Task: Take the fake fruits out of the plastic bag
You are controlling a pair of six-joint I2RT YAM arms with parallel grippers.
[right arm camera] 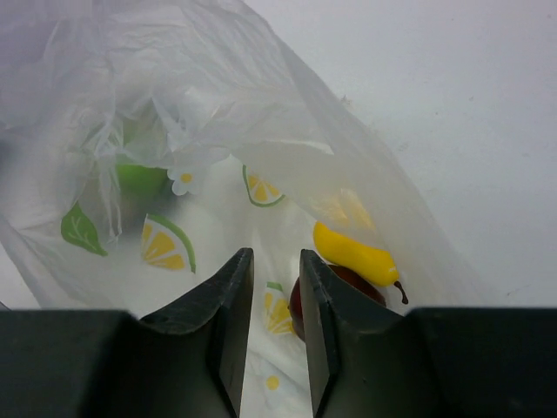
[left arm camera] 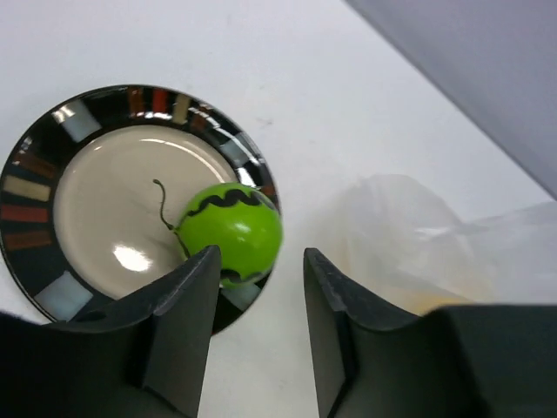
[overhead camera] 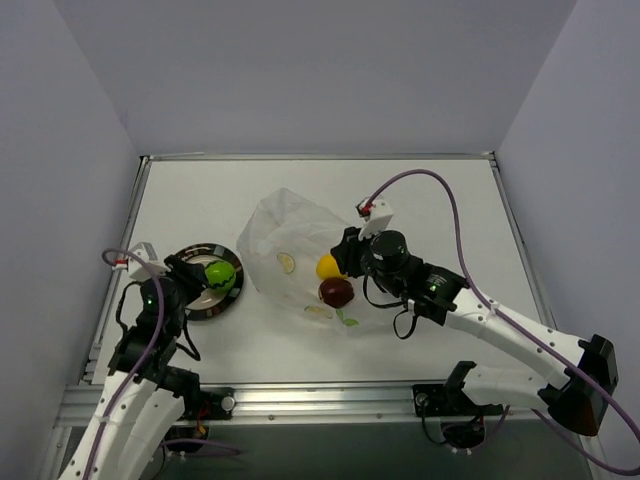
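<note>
A bright green fruit (left arm camera: 231,228) lies on the right side of the dark-rimmed plate (left arm camera: 35,187), outside the bag; from above, this green fruit (overhead camera: 220,275) is at the table's left. My left gripper (left arm camera: 261,257) hovers open just behind it, with the fruit's edge, the plate's rim and some table showing between its fingers. The clear plastic bag (overhead camera: 290,240) lies mid-table. The yellow fruit (right arm camera: 352,252) and the dark red fruit (right arm camera: 344,280) lie together inside it. My right gripper (right arm camera: 277,261) hangs over the printed film beside them, jaws a narrow gap apart, nothing clearly pinched.
The bag (left arm camera: 418,235) lies just right of the plate in the left wrist view. Grey walls close in the table on three sides. A purple cable (overhead camera: 440,185) arcs over the right arm.
</note>
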